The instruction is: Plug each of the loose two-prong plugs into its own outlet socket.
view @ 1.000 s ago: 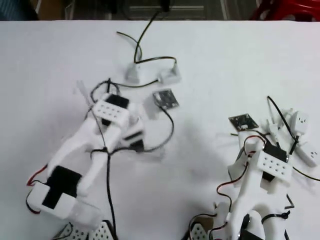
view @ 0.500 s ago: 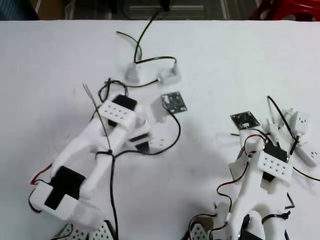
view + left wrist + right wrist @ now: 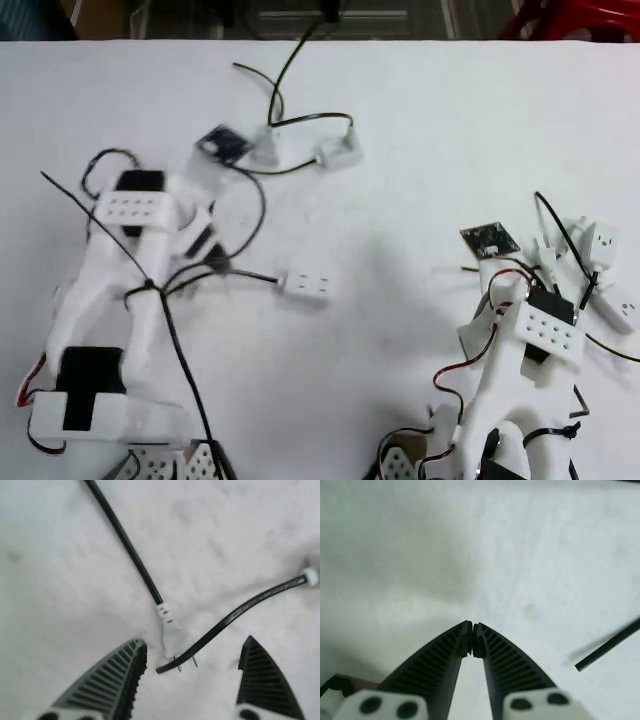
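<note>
While left gripper (image 3: 194,642) gapes over a two-prong plug (image 3: 171,639) (white, prongs bare), right gripper (image 3: 471,632) clenched shut.

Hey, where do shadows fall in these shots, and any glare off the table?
High view: white table evenly lit, no glare; soft grey shadow beside the small white socket block. Right wrist view: broad dim shadow beyond the shut right tool. Left wrist view: faint shading around the white two-prong plug inside the open left tool.
</note>
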Robot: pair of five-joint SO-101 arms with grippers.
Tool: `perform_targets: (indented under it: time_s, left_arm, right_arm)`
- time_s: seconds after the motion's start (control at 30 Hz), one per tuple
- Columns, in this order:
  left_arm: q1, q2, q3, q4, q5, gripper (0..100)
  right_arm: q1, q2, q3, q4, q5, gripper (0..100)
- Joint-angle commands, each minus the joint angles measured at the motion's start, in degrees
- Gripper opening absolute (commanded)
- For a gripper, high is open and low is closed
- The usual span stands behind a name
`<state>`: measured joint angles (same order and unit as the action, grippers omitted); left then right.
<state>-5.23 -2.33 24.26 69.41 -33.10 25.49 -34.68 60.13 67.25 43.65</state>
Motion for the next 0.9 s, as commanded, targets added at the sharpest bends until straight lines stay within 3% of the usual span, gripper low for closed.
perform_targets:
  time_s: [0.0,0.1,0.23,0.6,0.87]
  left_arm:
    - [-6.2,-2.9,0.1,4.1,-0.4,29]
    - [-9.1,-2.6,0.2,1.6,0.4,29]
    - [-9.6,-2.6,2.8,-4.2,7.9,29]
    - [-1.2,-2.5,6.2,-6.6,22.5,29]
    - [-5.1,-2.4,6.6,-10.6,24.4,29]
  right_arm:
    - [-0.4,-0.4,-1.1,-0.6,0.5,2.0]
    - [-0.4,-0.4,-1.1,-0.6,0.4,2.0]
    - [-0.4,-0.4,-1.1,-0.6,0.4,1.9]
    - [-0.4,-0.8,0.9,-0.6,0.4,1.9]
    - [-0.2,-0.8,1.8,-0.7,0.5,1.9]
